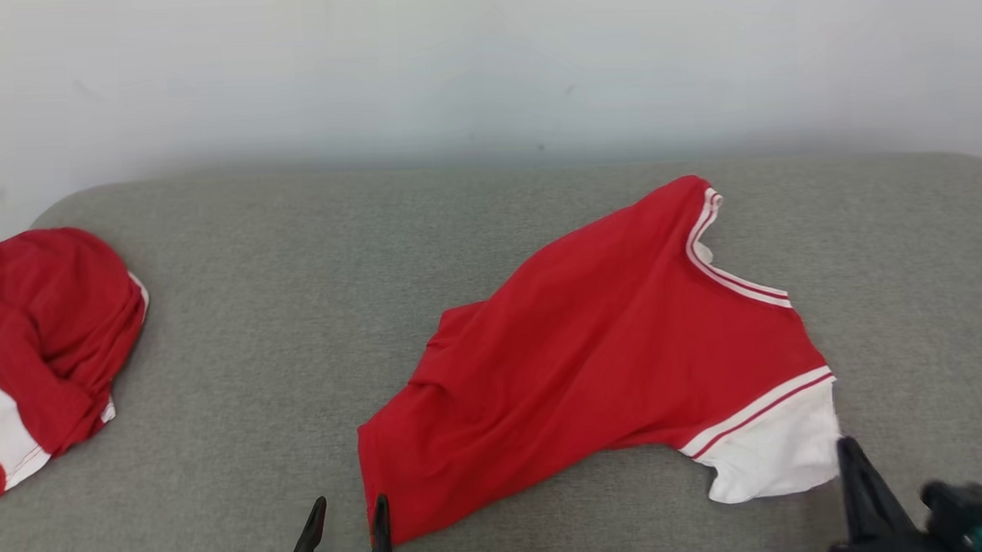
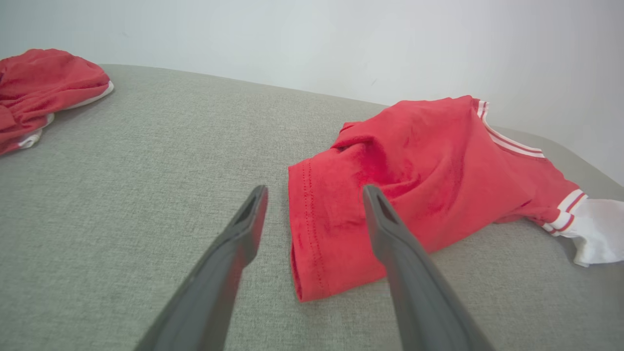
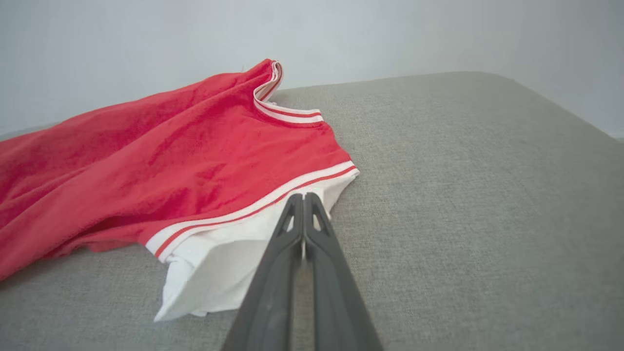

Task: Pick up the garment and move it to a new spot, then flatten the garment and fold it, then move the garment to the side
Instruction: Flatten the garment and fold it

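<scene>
red t-shirt with white striped sleeve (image 1: 608, 362) lies rumpled on grey fabric cushion (image 1: 255, 317). left gripper (image 2: 316, 195) spread wide astride its hem; right gripper (image 3: 303, 196) fingers pressed together at the sleeve, pinch unclear.

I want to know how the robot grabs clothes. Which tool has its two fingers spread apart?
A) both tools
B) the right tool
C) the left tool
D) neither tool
C: the left tool has its fingers wide apart at the hem of the red shirt, while the right tool has its fingers pressed together by the white sleeve.
</scene>
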